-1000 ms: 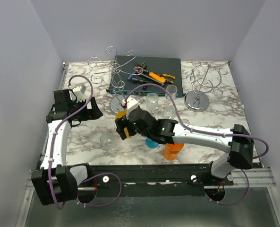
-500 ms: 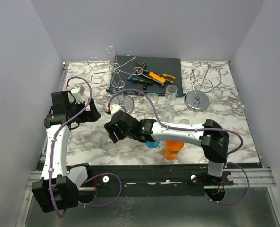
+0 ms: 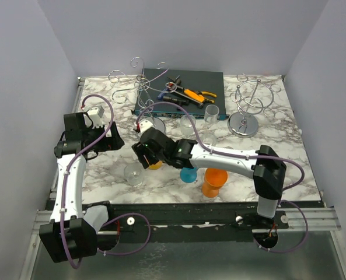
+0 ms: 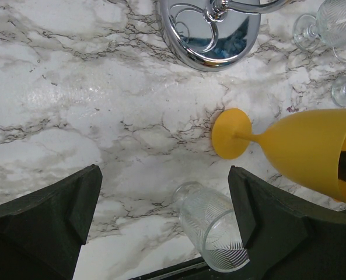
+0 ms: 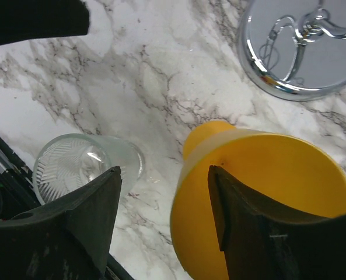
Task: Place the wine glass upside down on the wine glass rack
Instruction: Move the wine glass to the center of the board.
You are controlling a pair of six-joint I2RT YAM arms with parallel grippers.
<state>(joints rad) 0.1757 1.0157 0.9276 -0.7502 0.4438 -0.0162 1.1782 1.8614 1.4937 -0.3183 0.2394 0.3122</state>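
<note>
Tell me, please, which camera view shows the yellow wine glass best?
Left wrist: the yellow wine glass shows its foot, stem and most of its bowl. The right wrist view shows only its bowl and part of its foot, and the top view barely a sliver.

Racks, glasses and goblets across the table [image 3: 102, 169].
Wine glass [image 4: 310, 153] just before the base of the left rack [image 4: 210, 41], a drinking glass [image 4: 213, 230] nearer the front edge; blue goblet [image 3: 188, 175] and orange goblet [image 3: 213, 182] to their right; flat box [image 3: 210, 81] with tools [image 3: 190, 93] on it at back centre; second rack [image 3: 245, 123] back right.
</note>
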